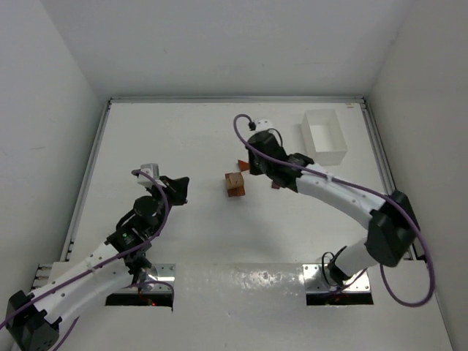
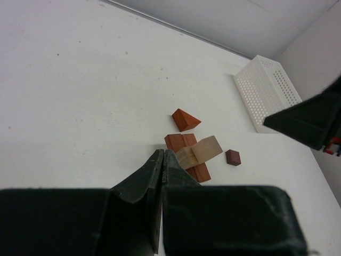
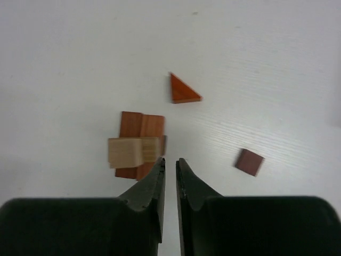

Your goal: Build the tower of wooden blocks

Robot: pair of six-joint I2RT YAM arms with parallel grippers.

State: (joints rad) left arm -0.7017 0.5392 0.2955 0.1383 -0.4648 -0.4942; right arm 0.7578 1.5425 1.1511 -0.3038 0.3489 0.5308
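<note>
Table (image 3: 64, 53): block tower (image 3: 133, 150) just beside right tool (image 3: 170, 161)

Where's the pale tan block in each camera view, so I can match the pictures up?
Top external: the pale tan block is at mid-frame, on the small stack.
Left wrist: it is right of centre, in the lower half.
Right wrist: it is left of centre, in the lower half.
Shared landmark: the reddish-brown blocks that it lies across.

A robotics lab cell is indicated: a white table (image 1: 183, 139) is enclosed by white panels (image 1: 219, 44) beyond the right gripper (image 1: 243, 167).
</note>
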